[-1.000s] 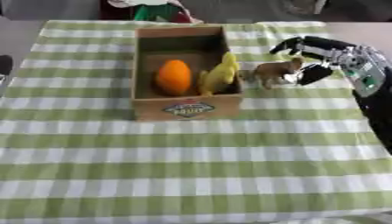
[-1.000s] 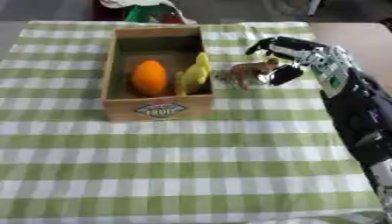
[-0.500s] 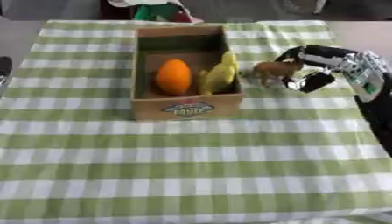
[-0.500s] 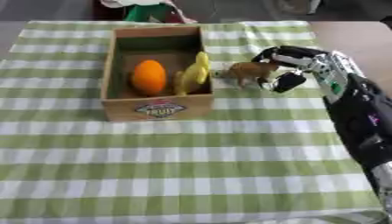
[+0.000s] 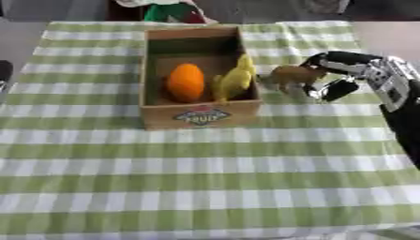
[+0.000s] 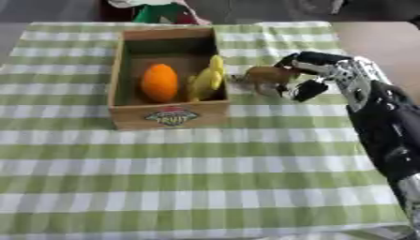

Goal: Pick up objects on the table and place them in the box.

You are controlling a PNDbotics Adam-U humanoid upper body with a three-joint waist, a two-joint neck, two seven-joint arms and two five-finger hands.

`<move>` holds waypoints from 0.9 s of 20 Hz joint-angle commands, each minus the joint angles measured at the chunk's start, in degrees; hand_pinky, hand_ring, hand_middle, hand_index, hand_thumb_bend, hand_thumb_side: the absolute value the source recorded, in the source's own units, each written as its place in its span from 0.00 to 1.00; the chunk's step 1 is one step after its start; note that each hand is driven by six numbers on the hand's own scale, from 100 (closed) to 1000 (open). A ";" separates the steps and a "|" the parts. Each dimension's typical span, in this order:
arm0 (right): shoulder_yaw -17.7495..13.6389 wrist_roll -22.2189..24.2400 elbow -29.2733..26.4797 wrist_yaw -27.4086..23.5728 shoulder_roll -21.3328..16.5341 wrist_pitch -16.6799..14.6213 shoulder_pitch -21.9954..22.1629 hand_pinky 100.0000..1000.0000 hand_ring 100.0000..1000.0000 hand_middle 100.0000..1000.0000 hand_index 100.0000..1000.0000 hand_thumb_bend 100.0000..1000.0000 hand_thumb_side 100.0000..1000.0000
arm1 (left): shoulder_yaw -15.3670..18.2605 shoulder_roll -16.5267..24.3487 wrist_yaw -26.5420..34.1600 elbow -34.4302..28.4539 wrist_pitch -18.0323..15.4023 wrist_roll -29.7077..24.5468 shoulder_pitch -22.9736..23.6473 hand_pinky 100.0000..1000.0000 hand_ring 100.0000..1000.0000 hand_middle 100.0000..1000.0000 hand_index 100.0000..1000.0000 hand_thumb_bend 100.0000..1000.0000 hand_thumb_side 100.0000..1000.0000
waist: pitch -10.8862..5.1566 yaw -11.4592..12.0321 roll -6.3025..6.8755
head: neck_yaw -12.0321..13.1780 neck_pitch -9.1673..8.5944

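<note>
Right hand (image 5: 353, 75) comes in from the right, fingers and thumb curled round a small brown toy animal (image 5: 292, 75), at its head end; the toy's tail points toward the box (image 5: 199, 115). Toy sits just beside the box's right wall, near its rim, outside the box; can't tell whether it touches the cloth (image 5: 205, 178) or is lifted off it. Box is a brown open-top crate with a "fruit" label on the front wall, standing on the green-and-white checked cloth that covers the bench. Inside: an orange (image 5: 186, 82) toward the left-middle, upright on its end, and a banana (image 5: 235, 79) leaning against the right wall, touching or nearly touching the orange. Black forearm of the right arm (image 6: 386, 126) runs down the right edge. Left hand doesn't show in either view. Something red, green and white (image 5: 168, 9) lies at the far edge of the bench, behind the box.
</note>
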 commanded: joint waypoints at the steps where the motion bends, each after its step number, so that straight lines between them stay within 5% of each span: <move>1: -0.37 -1.51 -0.81 1.92 -0.86 -0.20 -1.18 0.81 0.92 0.72 0.80 0.00 0.30 | 0.52 0.71 0.15 -1.02 -0.08 -0.41 -0.35 0.80 0.51 0.51 0.65 0.46 0.38 | -0.76 0.00 0.14 | -0.10 0.28; 8: -1.10 -7.45 -1.82 2.31 -0.82 -0.16 -1.20 0.75 0.82 0.41 0.48 0.00 0.22 | 0.61 0.64 0.30 -1.06 -0.09 -0.52 -0.27 0.80 0.51 0.51 0.65 0.45 0.38 | -0.81 -0.02 0.07 | -0.06 0.28; 18: -0.97 -11.40 -4.92 -1.11 -1.22 -1.29 -2.20 0.74 0.80 0.32 0.39 0.00 0.18 | 0.67 0.69 0.32 -1.04 -0.14 -0.75 -0.10 0.80 0.51 0.52 0.65 0.44 0.38 | -1.02 -0.02 -0.06 | 0.06 0.28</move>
